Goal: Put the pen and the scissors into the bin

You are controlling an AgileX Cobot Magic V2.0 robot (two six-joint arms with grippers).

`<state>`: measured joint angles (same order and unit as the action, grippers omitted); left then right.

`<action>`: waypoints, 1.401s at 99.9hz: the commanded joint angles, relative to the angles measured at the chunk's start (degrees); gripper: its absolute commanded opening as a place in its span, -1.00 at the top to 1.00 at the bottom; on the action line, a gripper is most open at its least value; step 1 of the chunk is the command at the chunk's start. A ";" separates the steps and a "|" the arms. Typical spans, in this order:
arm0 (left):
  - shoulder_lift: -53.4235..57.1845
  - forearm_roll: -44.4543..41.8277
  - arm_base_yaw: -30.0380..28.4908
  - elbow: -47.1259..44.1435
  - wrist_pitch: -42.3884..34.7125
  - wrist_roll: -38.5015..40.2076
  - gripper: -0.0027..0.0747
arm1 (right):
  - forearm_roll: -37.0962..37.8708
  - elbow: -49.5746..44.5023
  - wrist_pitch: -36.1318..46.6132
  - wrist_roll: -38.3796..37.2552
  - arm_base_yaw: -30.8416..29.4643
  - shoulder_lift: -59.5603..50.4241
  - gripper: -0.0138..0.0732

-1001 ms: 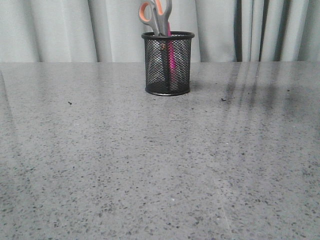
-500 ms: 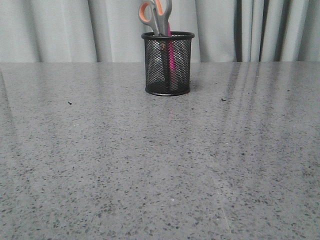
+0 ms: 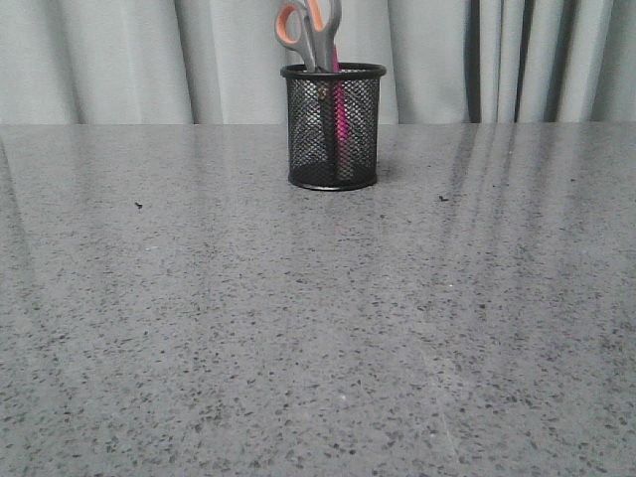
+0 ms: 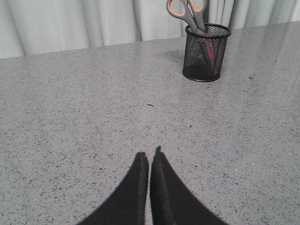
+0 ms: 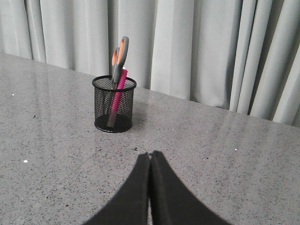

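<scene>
Nothing has shifted in the past second: scissors [image 3: 309,32] and pink pen [image 3: 341,109] stand in the mesh bin [image 3: 333,127] at upper centre, and I hold both left gripper [image 4: 150,159] and right gripper [image 5: 150,158] pressed together, empty, task apparently complete.

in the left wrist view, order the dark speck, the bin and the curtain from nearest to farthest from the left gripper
1. Dark speck: on the table, just ahead of the left gripper.
2. Bin: farther back, off to one side, holding scissors and pen.
3. Curtain: behind the table's far edge.
</scene>
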<state>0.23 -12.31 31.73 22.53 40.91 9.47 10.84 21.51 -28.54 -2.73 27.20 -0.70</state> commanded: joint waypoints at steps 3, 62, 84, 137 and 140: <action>0.64 -0.30 -0.09 1.34 -4.84 0.36 0.98 | 1.11 1.23 4.27 0.63 -0.04 -0.22 0.82; 0.64 0.13 -5.52 -14.81 -33.18 -13.41 0.98 | 1.11 1.23 4.27 0.63 -0.04 -0.22 0.82; 0.64 13.52 -15.95 -25.16 -36.31 -17.96 0.98 | 1.11 1.23 4.27 0.63 -0.04 -0.22 0.82; 1.90 19.29 -26.71 -25.16 -24.57 -18.19 0.98 | 1.11 1.23 4.27 0.63 -0.04 -0.22 0.82; 1.90 19.29 -26.71 -25.16 -24.57 -18.19 0.98 | 1.11 1.23 4.27 0.63 -0.04 -0.22 0.82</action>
<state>0.23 5.90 5.22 -0.08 19.10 -8.57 11.05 21.51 -28.76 -2.73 27.20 -0.70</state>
